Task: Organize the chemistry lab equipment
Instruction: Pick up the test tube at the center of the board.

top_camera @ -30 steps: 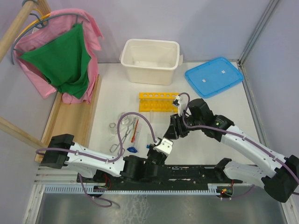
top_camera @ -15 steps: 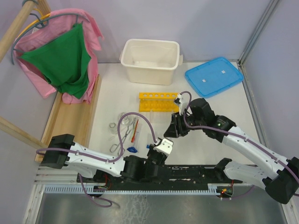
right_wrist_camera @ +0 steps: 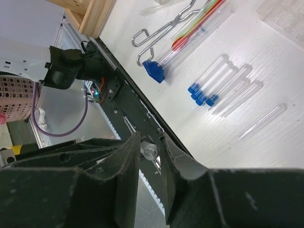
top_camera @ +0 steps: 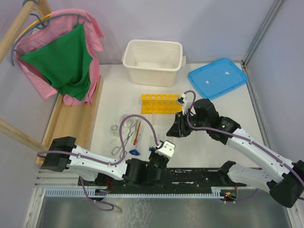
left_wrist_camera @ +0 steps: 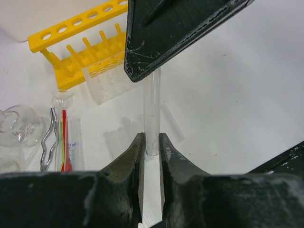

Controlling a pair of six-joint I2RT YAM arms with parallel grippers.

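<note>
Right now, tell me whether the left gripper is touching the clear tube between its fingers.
Touching. The left wrist view shows the clear tube pinched between both fingertips of the left gripper, no gap on either side.

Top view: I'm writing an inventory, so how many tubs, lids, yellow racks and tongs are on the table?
White tub: 1
Blue lid: 1
Yellow rack: 1
Metal tongs: 1
Total: 4

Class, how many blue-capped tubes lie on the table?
4 blue-capped tubes, side by side beside the cylinder's blue foot; the arms may hide others.
</note>
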